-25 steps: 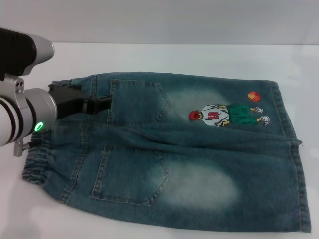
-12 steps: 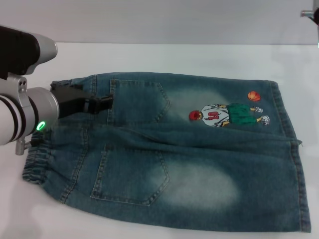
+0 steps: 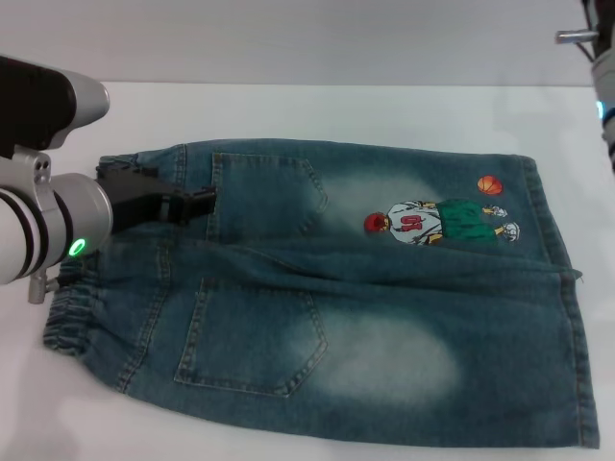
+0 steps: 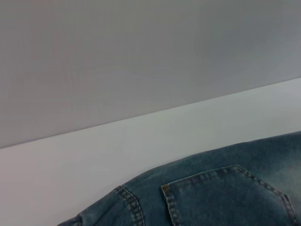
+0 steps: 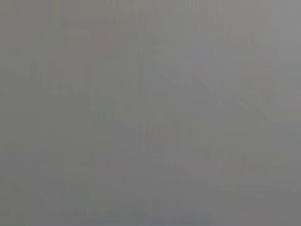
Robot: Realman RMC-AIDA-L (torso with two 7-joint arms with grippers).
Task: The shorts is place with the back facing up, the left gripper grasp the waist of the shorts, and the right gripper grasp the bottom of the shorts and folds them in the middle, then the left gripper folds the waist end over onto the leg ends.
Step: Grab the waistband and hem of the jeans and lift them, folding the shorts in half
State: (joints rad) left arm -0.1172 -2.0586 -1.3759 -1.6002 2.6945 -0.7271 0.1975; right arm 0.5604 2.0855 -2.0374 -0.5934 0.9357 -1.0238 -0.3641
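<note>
The shorts (image 3: 365,317) lie flat on the white table (image 3: 336,110) with both back pockets up. The ruffled waist (image 3: 72,312) is at the left and the leg ends (image 3: 577,365) are at the right, near the basketball-player print (image 3: 437,221) and the orange ball (image 3: 490,184). My left gripper (image 3: 197,202) hovers low over the far half of the waist, by the far pocket. The left wrist view shows that pocket's denim (image 4: 225,197) and bare table beyond. Only a piece of my right arm (image 3: 603,67) shows at the far right edge; its gripper is out of view.
The white table extends behind the shorts to a grey wall (image 3: 307,38). Bare table also shows to the left of the waist and along the front left corner (image 3: 38,413). The right wrist view shows only flat grey.
My right arm has come into view at the top right edge and moved further in. The left gripper and the shorts have hardly moved.
</note>
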